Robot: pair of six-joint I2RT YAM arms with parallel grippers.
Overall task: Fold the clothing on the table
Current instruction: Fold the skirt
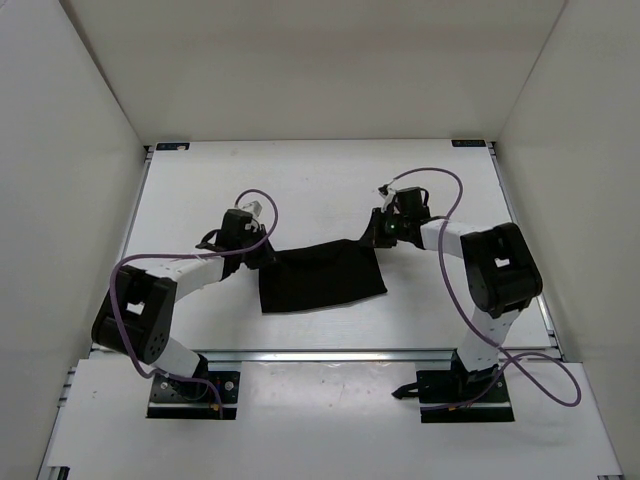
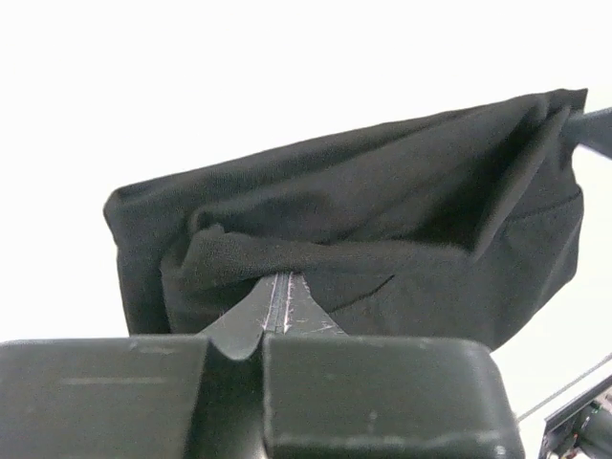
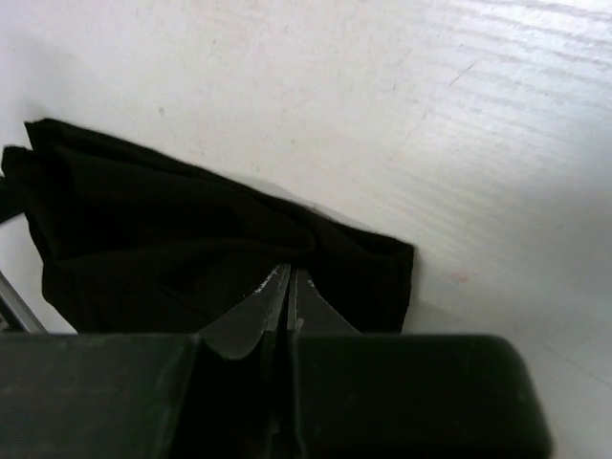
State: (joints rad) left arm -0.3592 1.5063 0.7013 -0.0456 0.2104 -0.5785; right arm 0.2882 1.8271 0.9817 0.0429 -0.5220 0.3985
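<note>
Two tools (image 2: 282,287) (image 3: 287,279) (tight grips), one clothing (image 1: 322,278)

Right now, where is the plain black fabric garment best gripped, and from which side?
At its two far corners, one from each side. The black fabric garment is limp, so pinching both ends holds its far edge taut between them. The left gripper and right gripper are each shut on a bunched corner, the rest trailing loose.
</note>
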